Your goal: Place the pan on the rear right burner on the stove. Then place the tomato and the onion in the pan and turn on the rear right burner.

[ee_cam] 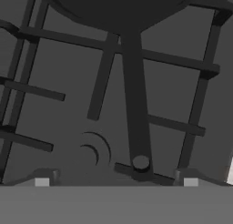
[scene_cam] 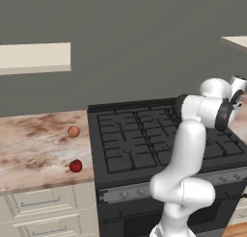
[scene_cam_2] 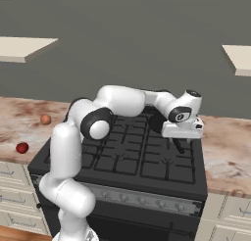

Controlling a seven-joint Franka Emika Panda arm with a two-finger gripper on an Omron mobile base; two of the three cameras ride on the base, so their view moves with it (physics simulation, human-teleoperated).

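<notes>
Below, matte-black round pan, straight thin handle over cast-iron grates.

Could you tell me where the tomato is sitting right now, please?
The tomato sits on the marble counter left of the stove, near the counter's front edge, with the onion behind it.

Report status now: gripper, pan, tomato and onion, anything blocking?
Gripper open, over pan handle, not gripping. Pan on stove grates, right rear side. Tomato and onion on left counter. Nothing seen blocking.
</notes>
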